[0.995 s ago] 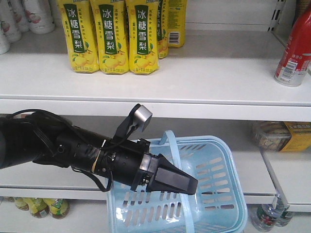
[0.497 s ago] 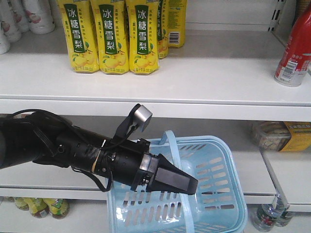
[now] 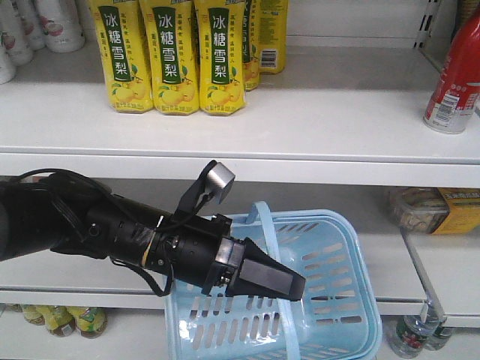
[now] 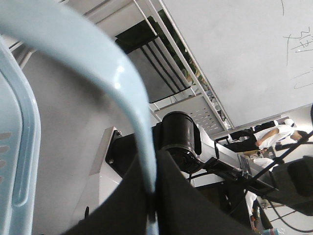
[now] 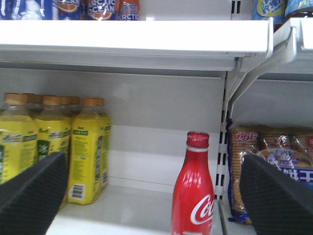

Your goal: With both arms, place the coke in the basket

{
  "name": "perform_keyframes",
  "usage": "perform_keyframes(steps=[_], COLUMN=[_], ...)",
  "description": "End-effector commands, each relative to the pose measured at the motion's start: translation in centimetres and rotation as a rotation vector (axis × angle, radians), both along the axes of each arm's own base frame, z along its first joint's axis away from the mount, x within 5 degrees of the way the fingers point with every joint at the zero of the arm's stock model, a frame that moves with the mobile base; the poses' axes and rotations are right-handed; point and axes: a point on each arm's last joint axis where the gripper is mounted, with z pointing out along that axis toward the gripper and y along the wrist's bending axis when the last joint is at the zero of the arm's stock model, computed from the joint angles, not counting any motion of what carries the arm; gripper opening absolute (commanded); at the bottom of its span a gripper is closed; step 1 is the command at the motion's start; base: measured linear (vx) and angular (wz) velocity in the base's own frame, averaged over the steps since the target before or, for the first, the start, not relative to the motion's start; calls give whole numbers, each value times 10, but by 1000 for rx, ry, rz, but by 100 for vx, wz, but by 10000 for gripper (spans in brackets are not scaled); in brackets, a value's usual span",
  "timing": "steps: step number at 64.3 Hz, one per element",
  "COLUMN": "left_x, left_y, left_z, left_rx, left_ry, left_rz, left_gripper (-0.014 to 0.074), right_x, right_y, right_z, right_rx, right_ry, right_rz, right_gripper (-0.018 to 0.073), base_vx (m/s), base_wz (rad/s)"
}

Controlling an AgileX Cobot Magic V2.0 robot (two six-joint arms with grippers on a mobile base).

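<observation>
**Coke on the shelf, basket in the left gripper**

The slim red cola bottle with a red cap and white script [image 5: 193, 196] stands upright on the white shelf [image 3: 322, 120], near its right end. In the right wrist view it is between the two black fingers of the right gripper [image 5: 152, 188] — they are wide apart and touch nothing. Packs of biscuits [image 5: 274, 161] sit just to the right of the bottle. Tall yellow drink bottles with orange caps [image 5: 88, 147] stand in a row to its left, well apart from it.

Lower down is the pale blue plastic shopping basket [image 3: 337, 300], in front of the lower shelves. The black left gripper [image 3: 296, 285] is squeezed together on the basket's raised handle [image 4: 122, 83]. A small silver cylinder [image 3: 220, 178] sticks up from the left arm. The bottle is well apart from the basket — up and to the right of it.
</observation>
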Motion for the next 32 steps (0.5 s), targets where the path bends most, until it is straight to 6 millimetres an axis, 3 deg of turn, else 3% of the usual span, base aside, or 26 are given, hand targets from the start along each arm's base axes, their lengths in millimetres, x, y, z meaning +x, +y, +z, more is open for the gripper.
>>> perform_keyframes(steps=[1, 18, 32], left_x=[-15, -15, -15], left_y=[2, 2, 2], left_z=[37, 37, 37], left_rx=[-191, -191, -191], left_ry=[10, 10, 10], left_rz=[-118, -118, -118], left_gripper=[-5, -5, -5], right_x=[22, 84, 119], right_y=[-6, -9, -12], right_z=[16, 26, 27], right_rx=[-9, -22, -23], right_ry=[19, 106, 150], right_rz=[-64, -66, -84], right_gripper=[674, 647, 627], base_vx=[0, 0, 0], base_wz=[0, 0, 0])
